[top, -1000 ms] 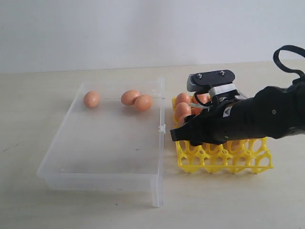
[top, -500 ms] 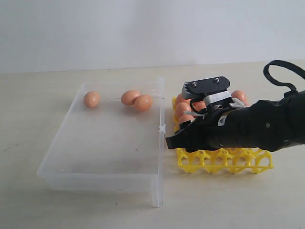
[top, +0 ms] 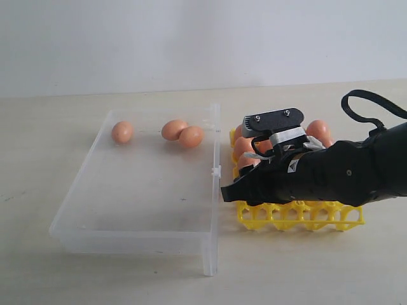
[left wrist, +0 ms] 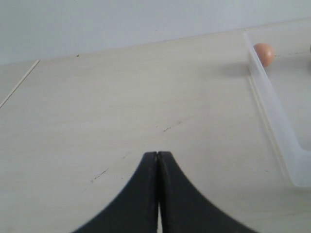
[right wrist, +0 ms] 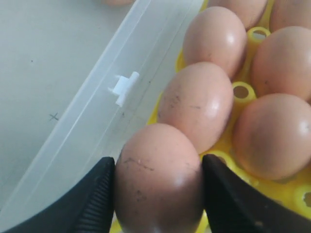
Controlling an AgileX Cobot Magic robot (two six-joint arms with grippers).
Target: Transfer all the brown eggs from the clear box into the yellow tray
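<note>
My right gripper (right wrist: 158, 167) is shut on a brown egg (right wrist: 155, 194), both black fingers (right wrist: 99, 194) pressing its sides. It holds the egg low over the near-left corner of the yellow tray (top: 299, 216), beside several eggs (right wrist: 197, 104) seated in cups. In the exterior view the right gripper (top: 238, 187) and its arm cover most of the tray. Three brown eggs (top: 122, 132) (top: 174, 129) (top: 191, 136) lie at the far end of the clear box (top: 213, 190). My left gripper (left wrist: 158, 154) is shut and empty over bare table beside the box wall (left wrist: 277, 121).
The clear box's long right wall with a small white clip (right wrist: 124, 87) runs right along the tray's left edge. A black cable loop (top: 362, 105) rises from the right arm. The pale wooden table (left wrist: 97, 111) stretches around both containers.
The right arm has sunk lower toward the tray and shifted slightly left, still carrying the egg. The eggs in the box have not moved.
</note>
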